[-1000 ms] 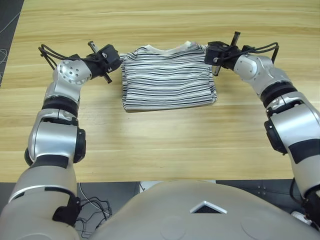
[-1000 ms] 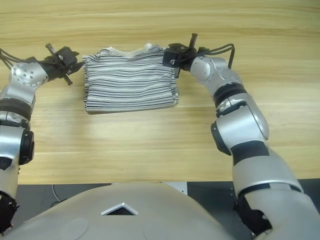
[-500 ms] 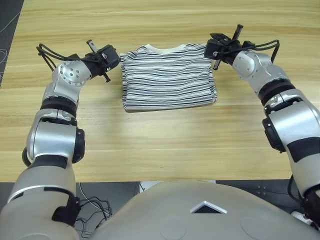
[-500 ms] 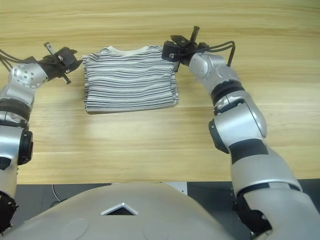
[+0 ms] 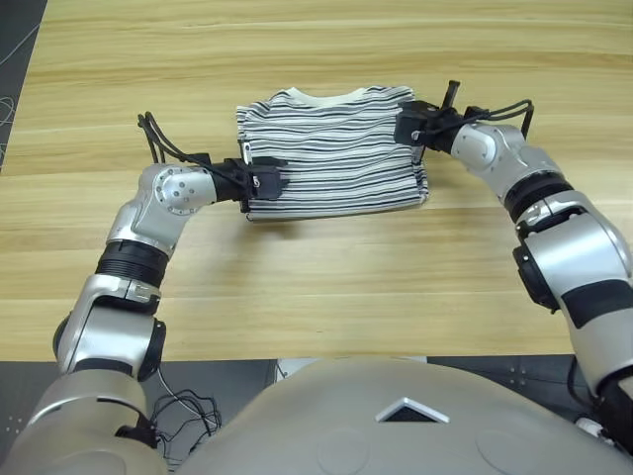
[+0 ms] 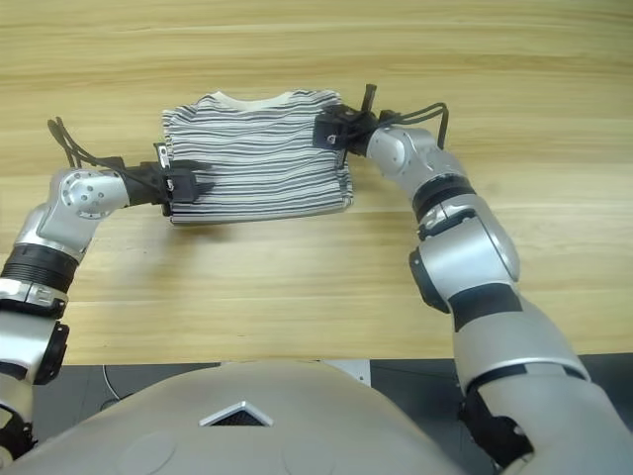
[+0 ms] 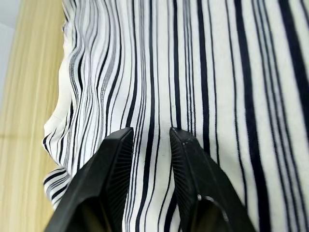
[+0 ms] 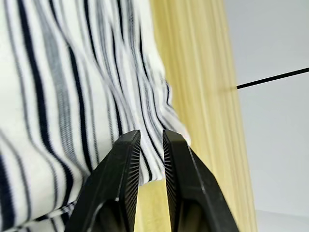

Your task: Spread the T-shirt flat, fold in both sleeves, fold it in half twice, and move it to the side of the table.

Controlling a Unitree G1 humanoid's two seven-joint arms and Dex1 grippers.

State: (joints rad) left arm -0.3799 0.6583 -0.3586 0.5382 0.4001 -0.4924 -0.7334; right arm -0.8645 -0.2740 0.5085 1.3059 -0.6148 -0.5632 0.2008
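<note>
The T-shirt (image 5: 331, 148), striped in black, grey and white with a cream collar (image 5: 321, 96) at its far edge, lies folded into a compact, roughly square block with no sleeves sticking out. It sits on the desk (image 5: 326, 287) toward the far middle; its near edge shows stacked layers. The left end effector (image 5: 267, 183) rests at the shirt's near-left corner, its two black ribbed fingers (image 7: 118, 159) a little apart over the stripes, with no cloth seen pinched between them. The right end effector (image 5: 413, 127) is at the shirt's right edge near the far corner, its fingers (image 8: 126, 154) separated by only a narrow gap, with the cloth's edge and the desk's wood grain visible beyond them.
</note>
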